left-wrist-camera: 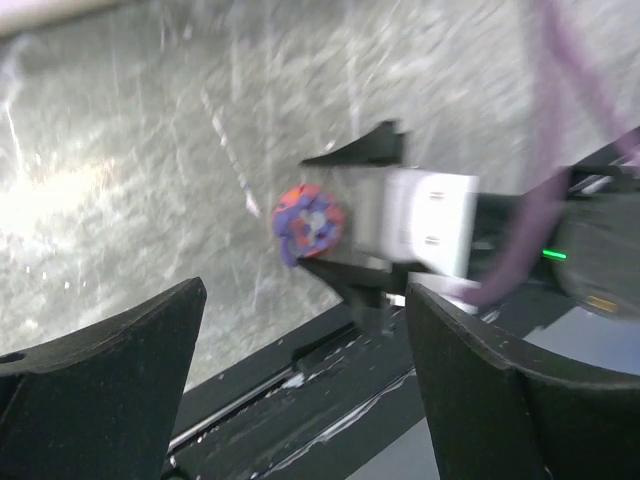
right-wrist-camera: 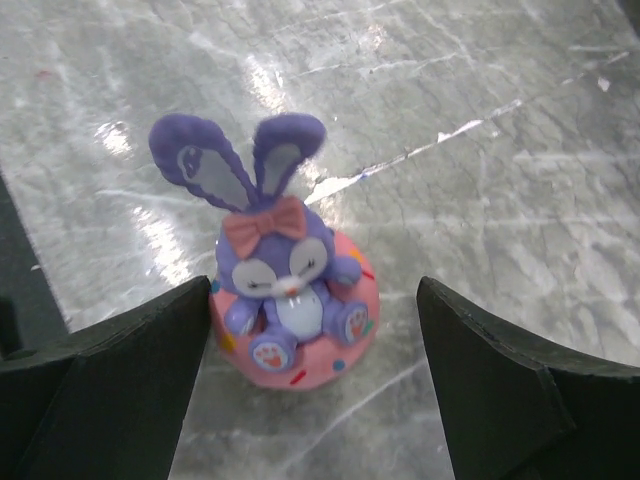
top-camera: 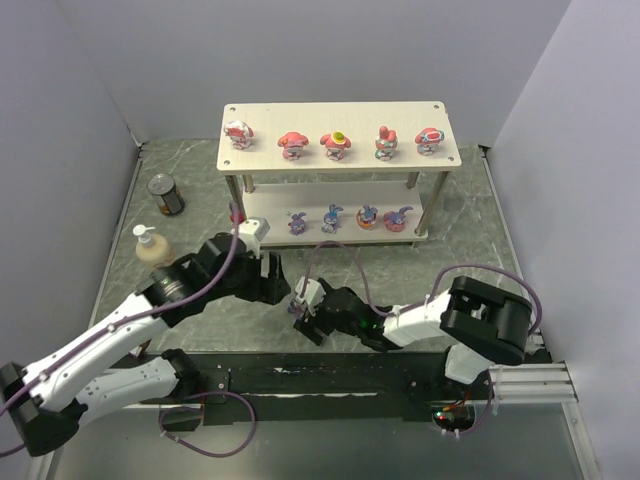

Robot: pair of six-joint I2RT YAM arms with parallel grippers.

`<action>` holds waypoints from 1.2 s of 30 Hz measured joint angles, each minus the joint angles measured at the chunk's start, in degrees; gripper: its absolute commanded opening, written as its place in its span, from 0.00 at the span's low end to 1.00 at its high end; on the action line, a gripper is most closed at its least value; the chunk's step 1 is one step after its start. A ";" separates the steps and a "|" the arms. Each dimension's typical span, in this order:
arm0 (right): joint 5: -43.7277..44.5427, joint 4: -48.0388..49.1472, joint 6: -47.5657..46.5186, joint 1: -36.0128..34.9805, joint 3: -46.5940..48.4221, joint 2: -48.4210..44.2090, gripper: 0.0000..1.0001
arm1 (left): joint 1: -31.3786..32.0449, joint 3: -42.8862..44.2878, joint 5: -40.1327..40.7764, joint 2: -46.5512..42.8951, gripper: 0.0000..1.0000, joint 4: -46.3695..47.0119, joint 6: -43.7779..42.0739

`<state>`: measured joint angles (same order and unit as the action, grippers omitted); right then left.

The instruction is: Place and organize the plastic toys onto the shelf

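Note:
The shelf (top-camera: pixel 340 112) stands at the back. Several pink hooded toys (top-camera: pixel 293 143) line its top board and several purple rabbit-eared toys (top-camera: pixel 331 216) stand on the lower board. One more purple bunny toy on a pink ring (right-wrist-camera: pixel 290 300) stands upright on the table. It sits between the open fingers of my right gripper (right-wrist-camera: pixel 315 290), close to the left finger (right-wrist-camera: pixel 150 380). It also shows in the top view (top-camera: pixel 297 304) and the left wrist view (left-wrist-camera: pixel 308 220). My right gripper (top-camera: pixel 300 312) is low at the table's near middle. My left gripper (top-camera: pixel 272 290) is open and empty just left of it, also seen in its wrist view (left-wrist-camera: pixel 305 300).
A dark tin can (top-camera: pixel 166 194) and a beige pump bottle (top-camera: pixel 152 247) stand at the left of the table. The black rail (top-camera: pixel 330 380) runs along the near edge. Grey walls close in the left, back and right.

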<state>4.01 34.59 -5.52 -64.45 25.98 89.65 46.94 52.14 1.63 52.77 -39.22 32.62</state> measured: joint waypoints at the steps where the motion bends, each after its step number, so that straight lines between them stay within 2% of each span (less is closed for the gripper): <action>1: 0.00 -0.24 -0.28 0.11 0.48 0.52 0.88 | 0.00 -0.02 0.07 -1.53 0.87 0.22 0.00; 3: -0.15 -0.72 -0.61 0.39 2.01 1.79 0.85 | 0.00 -0.13 0.24 -4.74 0.87 0.81 0.00; 5: -0.13 -1.22 -0.83 0.72 3.48 2.89 0.72 | 0.02 -0.33 0.44 -6.97 0.88 1.53 0.00; 7: 0.20 -2.27 -0.66 0.96 5.64 4.46 0.38 | 0.02 -0.55 0.92 -8.68 0.88 1.88 -0.02; 9: 1.38 -3.69 0.15 1.07 9.07 6.64 0.14 | 0.02 -1.01 1.55 -9.77 0.88 2.27 -0.02; 14: 7.21 -12.31 6.56 1.22 23.71 15.72 0.13 | 0.02 -2.43 3.28 -10.45 0.88 2.54 0.04; 17: 13.46 -18.18 14.69 1.44 32.41 20.65 0.19 | -0.28 -2.56 5.35 -11.13 0.88 3.30 0.50; 20: 19.06 -25.90 23.34 1.46 38.82 23.30 0.51 | 0.00 -2.69 5.99 -11.54 0.89 3.17 1.03; 21: 20.44 -27.96 25.73 1.44 40.22 23.82 0.66 | 0.02 -2.78 6.21 -11.47 0.89 3.13 1.07; 24: 23.02 -31.08 29.99 1.44 41.09 23.89 0.87 | 0.02 -3.17 6.75 -11.06 0.89 2.86 1.27; 27: 23.69 -31.17 31.21 1.42 39.34 23.52 0.99 | 0.02 -3.19 7.02 -10.91 0.89 2.73 1.29; 36: 22.67 -26.34 29.22 0.85 32.63 19.71 1.00 | 0.20 -3.19 8.57 -12.48 0.91 2.69 1.70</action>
<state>26.68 8.25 23.70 -63.59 58.61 109.36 47.13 48.95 10.20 40.29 -36.53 34.33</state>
